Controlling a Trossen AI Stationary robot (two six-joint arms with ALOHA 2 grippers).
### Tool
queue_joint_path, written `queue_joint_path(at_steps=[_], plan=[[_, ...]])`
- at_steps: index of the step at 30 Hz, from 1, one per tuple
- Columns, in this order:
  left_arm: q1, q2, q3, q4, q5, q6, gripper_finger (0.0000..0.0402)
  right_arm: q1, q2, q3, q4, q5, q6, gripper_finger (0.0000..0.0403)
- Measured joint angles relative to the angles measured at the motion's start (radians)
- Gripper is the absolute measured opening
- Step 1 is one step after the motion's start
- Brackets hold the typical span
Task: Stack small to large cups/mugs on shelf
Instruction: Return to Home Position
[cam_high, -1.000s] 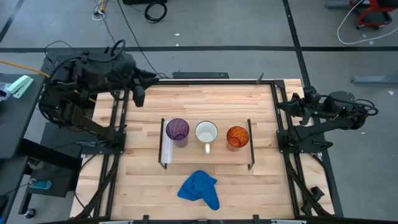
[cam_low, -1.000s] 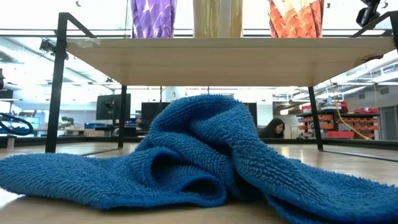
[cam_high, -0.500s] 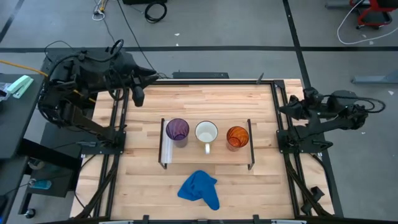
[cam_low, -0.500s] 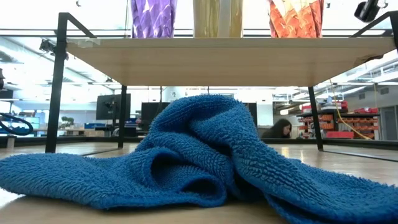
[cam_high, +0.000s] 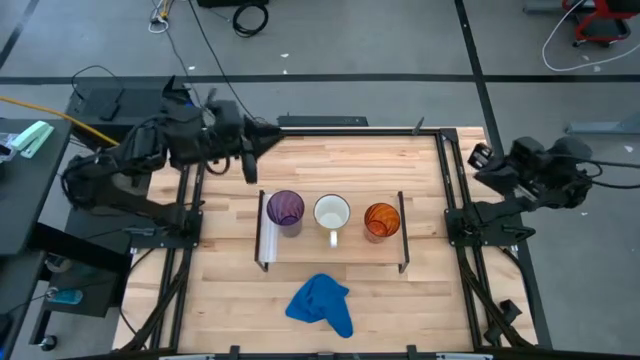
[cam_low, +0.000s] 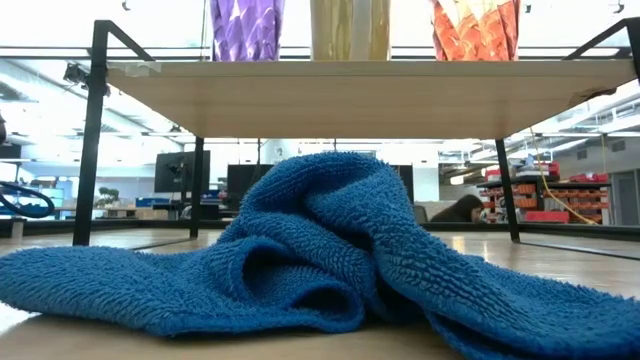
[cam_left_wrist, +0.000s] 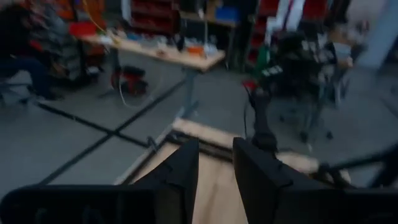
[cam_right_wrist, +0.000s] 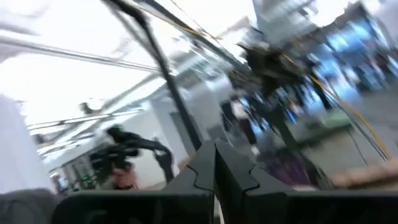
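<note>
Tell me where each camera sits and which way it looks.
High view: above, looking straight down; left gripper and right gripper show.
Low view: tabletop height, looking level past the blue cloth under the shelf; no arm.
Left wrist view: on left arm, facing the room; open fingers show.
Right wrist view: on right arm, facing the room; shut fingers show.
High and low share shelf and cloth.

In the low view, the purple cup (cam_low: 246, 28), white mug (cam_low: 350, 28) and orange cup (cam_low: 476, 28) are cut off at 12 o'clock. The blue cloth (cam_low: 320, 260) is cropped at 5 o'clock. Both wrist views are blurred.
</note>
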Motion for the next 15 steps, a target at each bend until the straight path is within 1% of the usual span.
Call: queue_joint_path(at_steps=[3,6,8,11,13,15], plan=[[0.088,-0.068,-0.103,0.147,0.081,0.020,0.0107,0.000,-0.003,0.003,0.082,-0.055,-0.088,0.0012],[0.185,-0.120,-0.184,0.299,0.202,0.054,0.0107,0.000,-0.004,0.035,0.115,-0.056,-0.176,0.0012],[0.241,-0.143,-0.215,0.389,0.257,0.058,0.0107,0.001,-0.004,0.064,0.141,-0.056,-0.233,0.0012],[0.311,-0.159,-0.222,0.430,0.298,0.059,0.0107,0.001,-0.004,0.112,0.213,-0.085,-0.331,0.0012],[0.342,-0.163,-0.222,0.435,0.303,0.074,0.0107,0.002,-0.004,0.163,0.226,-0.121,-0.412,0.0012],[0.362,-0.165,-0.222,0.435,0.303,0.086,0.0107,0.015,-0.004,0.212,0.227,-0.128,-0.483,0.0012]])
